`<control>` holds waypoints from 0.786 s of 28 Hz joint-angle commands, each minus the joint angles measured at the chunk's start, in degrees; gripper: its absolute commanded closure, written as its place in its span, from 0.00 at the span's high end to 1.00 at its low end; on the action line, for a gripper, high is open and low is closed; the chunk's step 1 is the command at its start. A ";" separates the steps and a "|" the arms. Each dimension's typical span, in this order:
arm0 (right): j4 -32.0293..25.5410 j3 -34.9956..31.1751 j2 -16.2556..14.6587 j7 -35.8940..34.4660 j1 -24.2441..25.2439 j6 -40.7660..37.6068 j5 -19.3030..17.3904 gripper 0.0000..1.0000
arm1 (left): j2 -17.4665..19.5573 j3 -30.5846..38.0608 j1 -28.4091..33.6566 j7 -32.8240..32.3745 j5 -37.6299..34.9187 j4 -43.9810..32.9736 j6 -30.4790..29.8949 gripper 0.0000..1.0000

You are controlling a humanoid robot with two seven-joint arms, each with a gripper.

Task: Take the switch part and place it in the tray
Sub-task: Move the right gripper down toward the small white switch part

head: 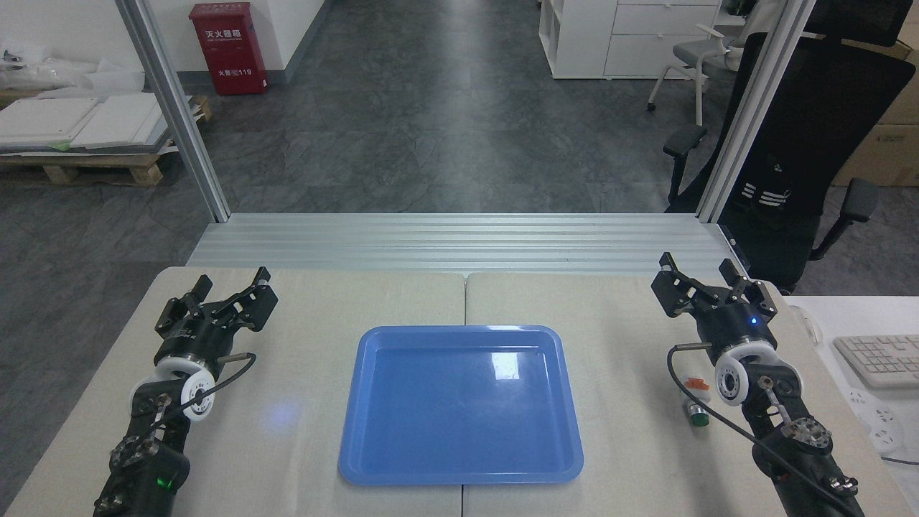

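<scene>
**Both arms idle, switch on the table beside the right arm**

You have the blue tray (459, 459) sitting in the lower middle of the frame, flat on the beige table (301, 445), with nothing in it. Glare from overhead lights marks its glossy floor.

The switch (696, 402) lies at the lower right of the frame, on the table between the tray and your right arm, partly crossed by that arm's black cable. Its green cap points toward the bottom of the frame and its orange block toward the top. It is well apart from the tray and nothing grips it.

Your left gripper (231, 286) sits at the left of the frame, above the table, its jaws spread and holding nothing. Your right gripper (702, 271) sits at the right, near the table's far edge, its jaws likewise spread and empty. It lies higher in the frame than the switch.

At the right edge you can see a keyboard (879, 359) on a white desk. A black office chair (804, 143) stands behind the right frame post, and a red cabinet (227, 47) is at the upper left.
</scene>
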 commanded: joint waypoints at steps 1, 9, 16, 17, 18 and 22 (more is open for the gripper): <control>0.00 0.00 -0.36 0.39 -0.10 0.06 0.04 0.98 | 0.09 0.00 0.00 -0.26 -0.17 0.11 0.01 1.00; 0.00 -0.17 -0.80 0.39 -0.01 -0.12 0.04 0.98 | 0.00 0.00 0.00 0.00 0.09 0.02 0.10 1.00; 0.00 -0.17 -2.38 0.30 0.16 -0.47 0.04 0.98 | 0.00 0.00 0.00 0.00 0.09 0.02 0.10 1.00; 0.00 -0.09 -2.38 0.30 0.25 -0.38 -0.04 0.98 | 0.00 0.00 0.00 0.00 0.09 0.02 0.02 1.00; 0.00 -0.09 -2.30 0.30 0.34 -0.38 -0.04 0.98 | 0.00 0.00 0.00 0.00 0.09 0.02 0.10 1.00; 0.00 0.09 -2.03 0.30 0.34 -0.47 -0.04 0.98 | 0.00 0.00 0.00 0.00 0.09 0.02 0.10 1.00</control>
